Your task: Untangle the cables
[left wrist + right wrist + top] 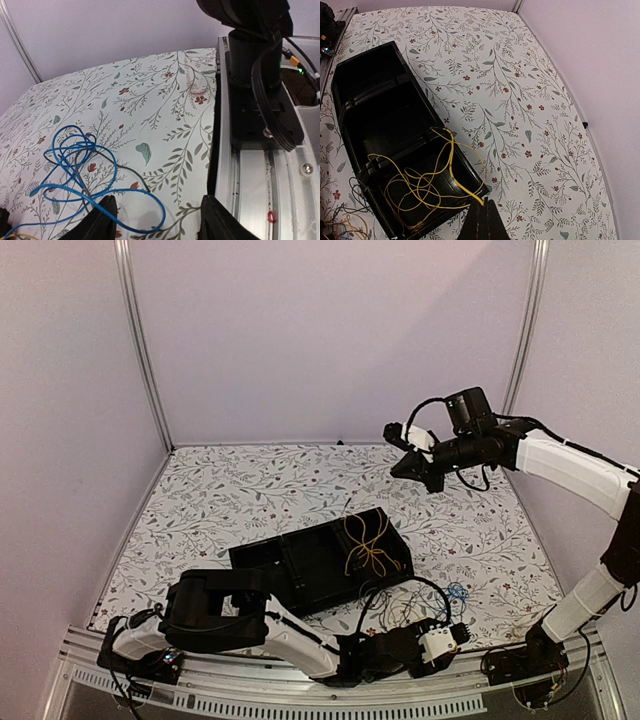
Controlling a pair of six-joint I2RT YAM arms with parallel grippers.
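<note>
Yellow cable (427,185): hair-thin, springy, heaped in loose loops in the end compartment of the black tray (350,125), with a few loops spilling over the rim onto the cloth. Tray: matte hard plastic, rectangular, three compartments, lying diagonally mid-table. Blue cable (75,170): thin, glossy, coiled in overlapping rings flat on the cloth by the near right edge. Thin black cable (125,172) threaded under the blue rings.

Left gripper (159,220): low at the near edge, jaws spread wide, one blue loop lying between the fingers (102,220), not pinched. Right gripper (482,222): up high above the right end of the tray, jaws pressed together.

Aluminium rail (255,175) tight along the left gripper's right side. Open cloth beyond the tray toward the back and right walls.

Table (250,480) covered in a smooth white cloth with a leaf and red-flower print. Plain pale walls, metal frame posts (140,340).
</note>
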